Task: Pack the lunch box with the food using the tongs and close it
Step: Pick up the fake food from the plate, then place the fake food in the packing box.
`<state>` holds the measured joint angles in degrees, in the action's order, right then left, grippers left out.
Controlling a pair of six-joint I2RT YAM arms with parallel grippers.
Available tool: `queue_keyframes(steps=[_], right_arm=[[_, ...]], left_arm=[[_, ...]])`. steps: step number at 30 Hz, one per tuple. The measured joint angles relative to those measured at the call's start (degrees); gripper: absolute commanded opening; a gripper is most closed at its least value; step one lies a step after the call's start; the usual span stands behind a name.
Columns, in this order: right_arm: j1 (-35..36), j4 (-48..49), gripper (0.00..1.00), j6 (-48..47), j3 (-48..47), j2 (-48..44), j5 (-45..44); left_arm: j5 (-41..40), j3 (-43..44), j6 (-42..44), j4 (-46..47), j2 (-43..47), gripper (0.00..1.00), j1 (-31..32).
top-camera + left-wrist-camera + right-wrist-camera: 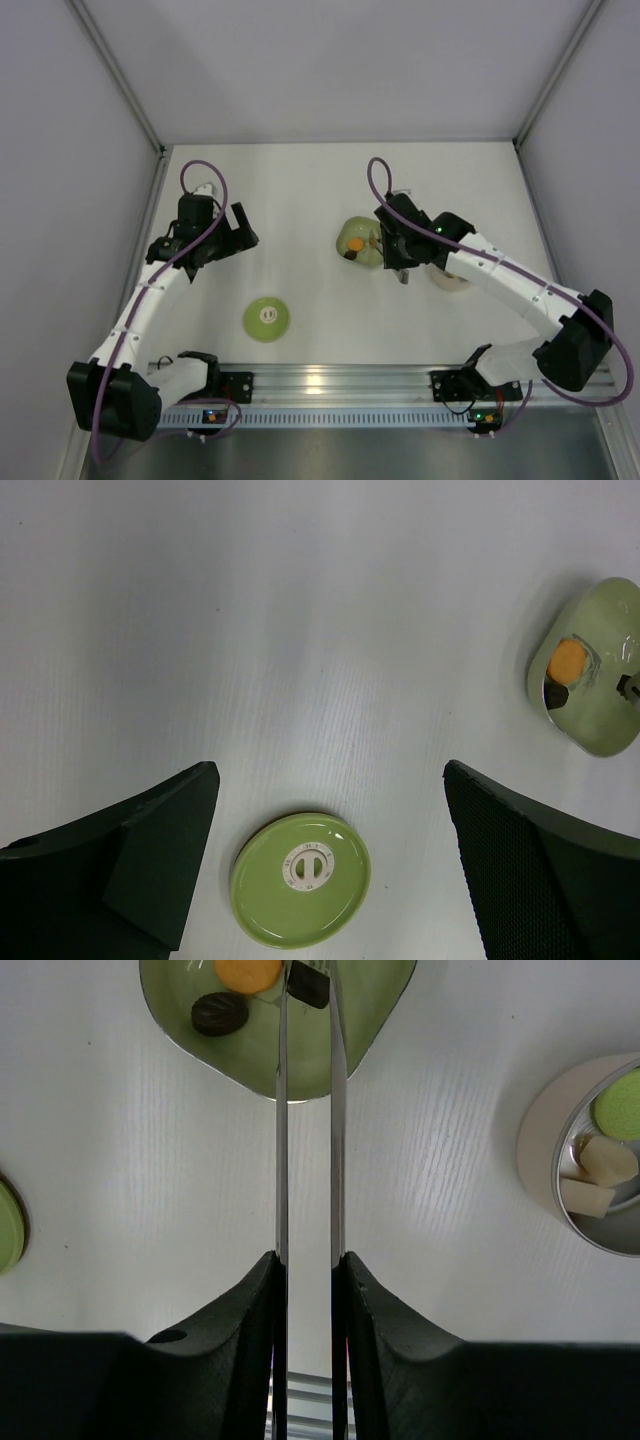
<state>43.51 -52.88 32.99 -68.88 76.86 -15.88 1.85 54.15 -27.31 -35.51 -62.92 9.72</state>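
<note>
Near the left wall, the left gripper hangs with its jaws spread wide and bare table all around it. The light-green lid lies flat nearer the front rail, apart from everything. Right of centre sits the green dish, holding an orange chunk and a dark brown chunk. The right gripper pinches the tongs, whose tips reach over the dish around a dark piece. Just to the right stands the lunch box, open, with whitish chunks inside and open table beyond it. The surface is matte white, boxed in by pale grey walls.
</note>
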Motion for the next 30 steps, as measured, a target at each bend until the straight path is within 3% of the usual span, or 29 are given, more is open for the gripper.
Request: queue_keyframes(steps=[8,16,30], right_arm=[[0.0,-2.0,0.22,0.6,-2.1,-4.3,-3.1],[-0.1,-10.8,0.24,4.9,-1.9,-16.2,-7.8],[-0.1,-23.3,0.24,18.3,7.0,-34.6,-11.9]], left_arm=[[0.0,0.0,0.0,0.0,0.0,0.99,0.0],[0.0,0.0,0.0,0.0,0.0,0.99,0.0],[0.6,0.0,0.0,0.0,0.0,0.99,0.1]])
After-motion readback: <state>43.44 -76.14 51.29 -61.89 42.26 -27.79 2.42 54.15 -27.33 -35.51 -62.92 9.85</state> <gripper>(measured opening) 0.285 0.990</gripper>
